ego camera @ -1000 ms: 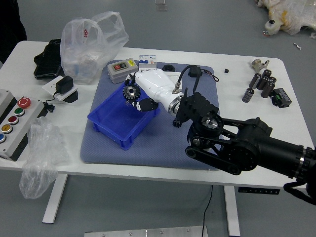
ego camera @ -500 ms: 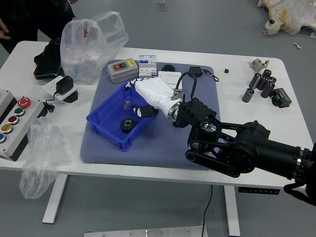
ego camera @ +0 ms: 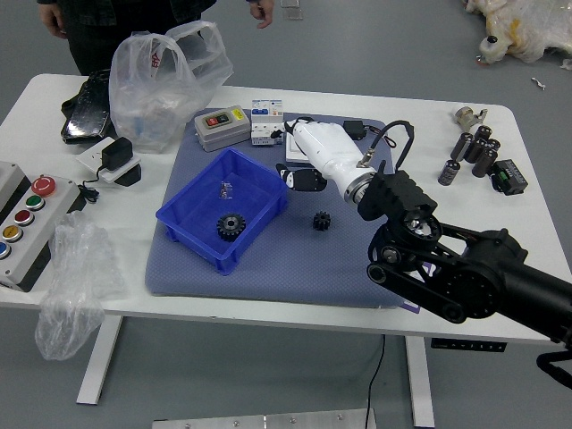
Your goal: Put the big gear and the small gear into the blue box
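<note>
Big gear (ego camera: pixel 231 227) sits in blue box (ego camera: pixel 193 245), left of centre. Person's hand (ego camera: pixel 262 11) hangs idle, top edge. Small gear (ego camera: pixel 322 221), mid-frame on mat (ego camera: pixel 286 273): likely light, stiff, teeth giving grip; pinch across rim. Right hand (ego camera: pixel 336 154), upper centre: fingers parted, holding nothing.

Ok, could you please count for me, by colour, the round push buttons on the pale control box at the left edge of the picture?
Red round buttons: 2
Green round button: 1
Yellow round button: 1
Blue round button: 1
Total: 5
</note>
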Robot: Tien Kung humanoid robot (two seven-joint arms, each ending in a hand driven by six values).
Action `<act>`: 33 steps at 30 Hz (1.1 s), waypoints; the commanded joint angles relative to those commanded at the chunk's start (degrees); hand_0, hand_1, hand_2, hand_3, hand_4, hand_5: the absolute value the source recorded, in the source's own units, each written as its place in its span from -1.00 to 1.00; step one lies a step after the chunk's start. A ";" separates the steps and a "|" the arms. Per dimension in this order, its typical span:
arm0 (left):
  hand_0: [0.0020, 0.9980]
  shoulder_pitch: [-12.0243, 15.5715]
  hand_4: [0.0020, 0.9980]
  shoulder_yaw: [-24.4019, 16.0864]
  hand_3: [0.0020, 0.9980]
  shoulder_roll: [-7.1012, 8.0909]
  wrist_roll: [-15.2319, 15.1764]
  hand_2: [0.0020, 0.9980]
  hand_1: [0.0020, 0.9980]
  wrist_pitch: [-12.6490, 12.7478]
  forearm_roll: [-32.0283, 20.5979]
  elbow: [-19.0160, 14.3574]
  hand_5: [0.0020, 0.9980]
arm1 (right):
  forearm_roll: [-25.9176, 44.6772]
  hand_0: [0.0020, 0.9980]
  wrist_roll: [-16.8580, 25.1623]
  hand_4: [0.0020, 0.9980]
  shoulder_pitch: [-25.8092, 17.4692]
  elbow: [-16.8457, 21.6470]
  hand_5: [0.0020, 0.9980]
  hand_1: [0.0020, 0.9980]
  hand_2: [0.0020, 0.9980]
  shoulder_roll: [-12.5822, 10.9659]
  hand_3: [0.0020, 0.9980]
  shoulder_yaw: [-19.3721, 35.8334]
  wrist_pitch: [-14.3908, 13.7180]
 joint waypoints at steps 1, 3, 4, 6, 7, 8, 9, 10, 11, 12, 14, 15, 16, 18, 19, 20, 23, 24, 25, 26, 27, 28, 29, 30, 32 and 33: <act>0.22 -0.01 0.46 0.02 0.30 0.00 -0.03 0.11 0.13 0.01 -0.02 0.00 -0.24 | 0.13 -0.30 -0.28 0.30 -0.70 0.27 -0.57 0.25 0.57 -0.27 0.57 -0.01 -0.14; 0.22 -0.05 0.46 0.03 0.30 0.00 -0.07 0.11 0.13 0.00 0.01 0.02 -0.24 | 0.42 -0.30 -0.64 0.30 -2.03 0.47 -0.57 0.25 0.57 -0.59 0.57 -0.10 -0.40; 0.22 -0.07 0.46 0.03 0.30 0.00 -0.09 0.11 0.13 -0.01 0.03 0.02 -0.24 | 0.53 -0.30 -0.70 0.30 -2.45 0.46 -0.57 0.25 0.57 -0.64 0.57 -0.13 -0.52; 0.22 -0.13 0.46 0.08 0.30 0.01 -0.15 0.11 0.13 -0.03 0.04 0.04 -0.24 | 0.66 -0.32 -0.64 0.31 -3.72 -0.03 -0.52 0.20 0.54 -0.65 0.54 -0.17 -0.76; 0.22 -0.15 0.46 0.09 0.30 0.02 -0.17 0.11 0.13 -0.04 0.06 0.05 -0.24 | 0.62 -0.32 -0.50 0.31 -4.19 -0.62 -0.52 0.20 0.54 -0.56 0.54 -0.21 -0.84; 0.22 -0.17 0.46 0.10 0.30 0.03 -0.17 0.11 0.13 -0.06 0.09 0.05 -0.24 | 0.62 -0.32 -0.25 0.31 -4.58 -1.56 -0.52 0.20 0.54 -0.39 0.54 -0.31 -0.88; 0.22 -0.18 0.46 0.13 0.30 0.03 -0.20 0.11 0.13 -0.06 0.07 0.06 -0.24 | 0.66 -0.32 -0.06 0.31 -4.87 -2.62 -0.52 0.20 0.54 -0.21 0.54 -0.47 -0.80; 0.22 -0.19 0.46 0.17 0.30 0.03 -0.23 0.11 0.13 -0.06 0.03 0.06 -0.24 | 0.71 -0.32 0.04 0.31 -5.06 -3.59 -0.52 0.20 0.54 -0.07 0.54 -0.61 -0.65; 0.22 -0.20 0.46 0.23 0.30 0.03 -0.26 0.11 0.13 -0.07 -0.03 0.06 -0.24 | 0.85 -0.32 0.14 0.31 -5.28 -4.69 -0.52 0.20 0.54 0.04 0.54 -0.80 -0.41; 0.22 -0.21 0.46 0.31 0.31 0.03 -0.31 0.11 0.13 -0.07 -0.12 0.07 -0.24 | 1.12 -0.32 0.24 0.33 -5.46 -5.62 -0.48 0.18 0.53 0.06 0.52 -0.98 -0.18; 0.22 -0.20 0.46 0.40 0.31 0.04 -0.36 0.11 0.13 -0.07 -0.22 0.07 -0.24 | 1.73 -0.32 0.42 0.33 -5.78 -7.28 -0.48 0.18 0.53 -0.02 0.52 -1.39 0.21; 0.22 -0.19 0.46 0.39 0.31 0.04 -0.35 0.11 0.13 -0.06 -0.21 0.07 -0.24 | 1.96 -0.32 0.47 0.33 -5.87 -7.85 -0.48 0.18 0.53 -0.08 0.52 -1.59 0.35; 0.22 -0.17 0.46 0.37 0.31 0.04 -0.32 0.11 0.13 -0.06 -0.19 0.07 -0.24 | 2.28 -0.32 0.53 0.33 -5.90 -8.35 -0.48 0.18 0.53 -0.13 0.52 -1.87 0.47; 0.22 -0.15 0.46 0.35 0.30 0.03 -0.29 0.11 0.13 -0.06 -0.19 0.06 -0.24 | 2.75 -0.32 0.60 0.32 -5.92 -8.93 -0.42 0.14 0.49 -0.16 0.50 -2.30 0.58; 0.22 -0.15 0.46 0.36 0.30 0.02 -0.29 0.11 0.13 -0.06 -0.20 0.06 -0.24 | 2.96 -0.32 0.67 0.32 -5.91 -9.16 -0.42 0.14 0.49 -0.15 0.50 -2.51 0.59; 0.22 -0.17 0.46 0.38 0.30 0.02 -0.30 0.11 0.13 -0.07 -0.22 0.06 -0.24 | 3.12 -0.32 0.78 0.32 -5.88 -9.35 -0.42 0.14 0.49 -0.09 0.50 -2.73 0.54; 0.22 -0.26 0.46 0.41 0.30 0.02 -0.34 0.11 0.13 -0.06 -0.22 0.07 -0.24 | 3.48 -0.32 1.03 0.32 -5.71 -9.52 -0.42 0.14 0.49 0.00 0.50 -3.27 0.38; 0.22 -0.29 0.46 0.41 0.31 0.03 -0.35 0.11 0.13 -0.07 -0.21 0.08 -0.24 | 3.56 -0.33 1.13 0.27 -5.65 -9.43 -0.43 0.08 0.43 -0.02 0.47 -3.42 0.29; 0.22 -0.32 0.46 0.39 0.31 0.04 -0.33 0.11 0.13 -0.08 -0.16 0.08 -0.24 | 3.63 -0.33 1.26 0.27 -5.58 -9.23 -0.43 0.08 0.43 -0.07 0.47 -3.56 0.15; 0.22 -0.32 0.46 0.36 0.31 0.05 -0.32 0.11 0.13 -0.07 -0.12 0.08 -0.24 | 3.69 -0.33 1.39 0.27 -5.53 -9.04 -0.43 0.08 0.43 -0.13 0.47 -3.64 0.00; 0.22 -0.31 0.46 0.33 0.31 0.05 -0.29 0.11 0.13 -0.07 -0.08 0.08 -0.24 | 3.73 -0.33 1.60 0.27 -5.48 -8.77 -0.43 0.08 0.43 -0.20 0.47 -3.63 -0.29; 0.22 -0.29 0.46 0.29 0.31 0.05 -0.26 0.11 0.13 -0.07 -0.03 0.07 -0.24 | 3.75 -0.33 1.78 0.27 -5.44 -8.52 -0.43 0.08 0.43 -0.27 0.47 -3.58 -0.52; 0.22 -0.27 0.46 0.25 0.31 0.04 -0.23 0.11 0.13 -0.07 0.01 0.07 -0.24 | 3.72 -0.33 1.95 0.27 -5.39 -8.25 -0.43 0.08 0.43 -0.35 0.47 -3.50 -0.73; 0.22 -0.25 0.46 0.22 0.31 0.03 -0.20 0.11 0.13 -0.08 0.06 0.06 -0.24 | 3.66 -0.35 2.10 0.27 -5.34 -7.98 -0.42 0.02 0.40 -0.42 0.44 -3.39 -0.91; 0.22 -0.25 0.46 0.18 0.31 0.01 -0.19 0.11 0.13 -0.09 0.13 0.07 -0.24 | 3.50 -0.35 2.43 0.27 -5.22 -7.18 -0.42 0.02 0.40 -0.66 0.44 -2.83 -1.34; 0.22 -0.26 0.46 0.19 0.31 0.00 -0.20 0.11 0.13 -0.10 0.15 0.07 -0.24 | 3.43 -0.35 2.56 0.27 -5.18 -6.83 -0.42 0.02 0.40 -0.77 0.44 -2.54 -1.52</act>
